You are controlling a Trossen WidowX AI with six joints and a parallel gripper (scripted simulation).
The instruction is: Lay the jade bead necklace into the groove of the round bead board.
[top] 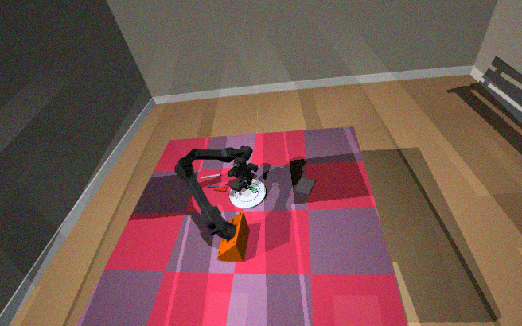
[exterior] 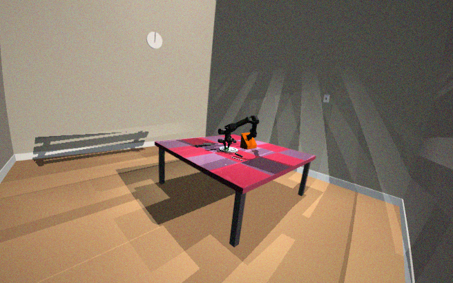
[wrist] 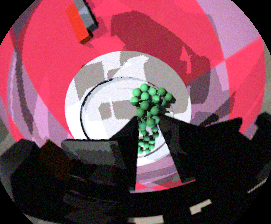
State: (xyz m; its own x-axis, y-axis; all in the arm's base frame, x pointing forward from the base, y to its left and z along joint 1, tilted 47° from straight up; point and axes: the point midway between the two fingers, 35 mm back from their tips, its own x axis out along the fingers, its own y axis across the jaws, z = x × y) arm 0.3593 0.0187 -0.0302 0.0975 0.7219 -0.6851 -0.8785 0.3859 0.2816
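Note:
The jade bead necklace [top: 252, 188] [wrist: 152, 97] lies bunched on the round bead board, a heap of green beads with a narrower tail running back toward the arm. The white bead board [top: 251, 203] [exterior: 234, 150] [wrist: 75, 114] lies flat, with a dark circular groove line. The bunch lies over one side of the ring and its inside. My gripper [wrist: 147, 117] [exterior: 226, 147] points down low over the board, its fingertips drawn close together on the middle of the necklace, with beads between them. Parts of the tail are hidden by the fingers.
A red and grey tool [top: 220, 188] [wrist: 79, 23] and a thin pale stick [top: 210, 176] lie left of the board in the top view. A grey square pad [top: 305, 186] lies to its right. The orange arm base [top: 234, 245] [exterior: 248, 141] stands close to the board.

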